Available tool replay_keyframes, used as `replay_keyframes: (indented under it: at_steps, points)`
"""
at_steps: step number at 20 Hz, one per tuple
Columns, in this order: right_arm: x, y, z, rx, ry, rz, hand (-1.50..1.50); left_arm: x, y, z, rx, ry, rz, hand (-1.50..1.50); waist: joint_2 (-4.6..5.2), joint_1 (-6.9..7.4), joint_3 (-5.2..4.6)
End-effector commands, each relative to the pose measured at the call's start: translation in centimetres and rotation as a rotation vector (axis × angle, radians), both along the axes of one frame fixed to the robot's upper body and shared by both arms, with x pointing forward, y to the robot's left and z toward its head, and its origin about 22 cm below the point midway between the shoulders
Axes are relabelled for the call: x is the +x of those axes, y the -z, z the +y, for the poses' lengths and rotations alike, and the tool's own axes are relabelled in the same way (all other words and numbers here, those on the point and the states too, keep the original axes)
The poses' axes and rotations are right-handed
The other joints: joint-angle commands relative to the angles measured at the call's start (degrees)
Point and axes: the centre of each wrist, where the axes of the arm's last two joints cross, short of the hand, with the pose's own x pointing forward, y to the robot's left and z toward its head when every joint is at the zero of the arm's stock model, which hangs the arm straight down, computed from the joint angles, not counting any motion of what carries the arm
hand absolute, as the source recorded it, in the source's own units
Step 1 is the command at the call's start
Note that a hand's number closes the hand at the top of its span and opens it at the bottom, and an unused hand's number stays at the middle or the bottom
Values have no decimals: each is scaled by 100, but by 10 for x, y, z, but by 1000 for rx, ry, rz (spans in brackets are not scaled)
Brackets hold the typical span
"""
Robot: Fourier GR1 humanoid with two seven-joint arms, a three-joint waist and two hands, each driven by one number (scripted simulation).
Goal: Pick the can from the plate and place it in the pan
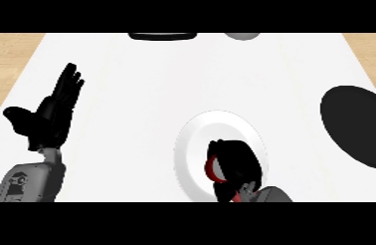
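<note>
- Fingers (229, 157) of the right hand (235, 169) are curled round the can (211, 170), hiding most of it.
- Only a red curved rim of the can and the pale grey area inside it show, at the hand's left edge, with a small red fleck lower down near the wrist.
- Can and hand sit over the white plate (192, 139), on its near right part; whether the can rests on the plate or is raised above it cannot be told.
- Left hand (51, 117) rests open at the left side, fingers straight and pointing far, thumb spread to the left.
- At the right edge lies the black pan (352, 122), well apart from the plate.
- White counter (147, 89) carries a dark object (163, 36) and a grey rounded object (242, 36) at its far edge.
</note>
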Motion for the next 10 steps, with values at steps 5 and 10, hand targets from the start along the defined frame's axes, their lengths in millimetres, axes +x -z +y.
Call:
replay_keyframes:
  at_steps: [5, 10]
  points:
    - [-79, 6, -61, -17, 23, -201, 150, -1, -13, -3, 3, -16, -4, 0, 31, -46, 4]
    - [-93, -52, -80, 46, 97, -554, 150, -2, -3, 0, 11, -29, 4, 0, 5, -163, 2]
